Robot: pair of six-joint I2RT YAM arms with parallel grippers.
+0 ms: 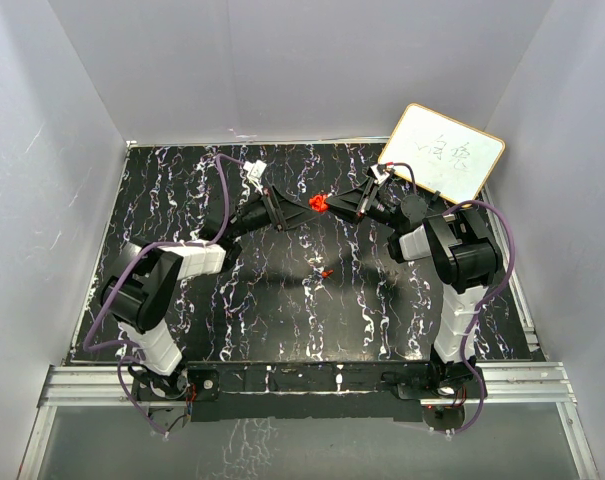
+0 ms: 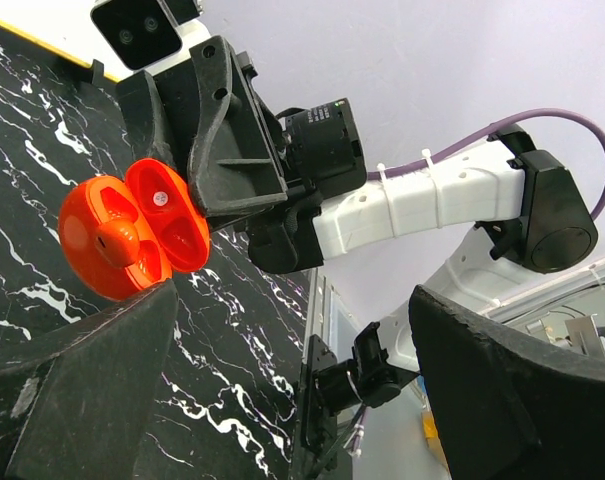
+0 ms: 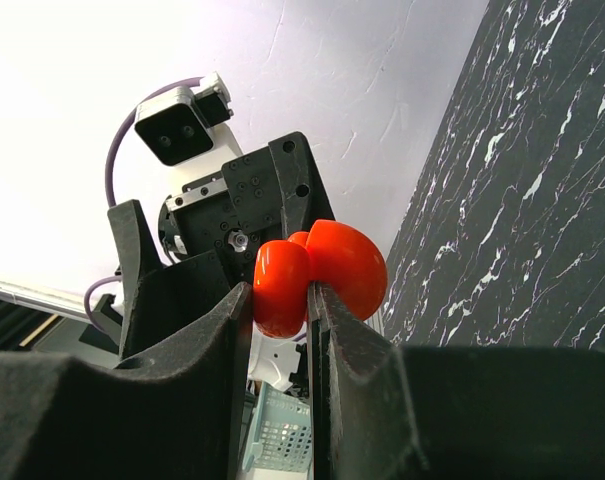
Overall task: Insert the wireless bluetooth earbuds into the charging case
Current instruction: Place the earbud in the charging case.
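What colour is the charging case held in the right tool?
Bright orange-red. The charging case shows best in the left wrist view.

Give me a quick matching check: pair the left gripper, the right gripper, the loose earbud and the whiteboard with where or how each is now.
Things:
1 left gripper
2 right gripper
3 loose earbud
4 whiteboard

States:
A lying on the table
B open
C at the far right corner
D shut on the charging case

Pairs: 1-B, 2-D, 3-A, 4-C.
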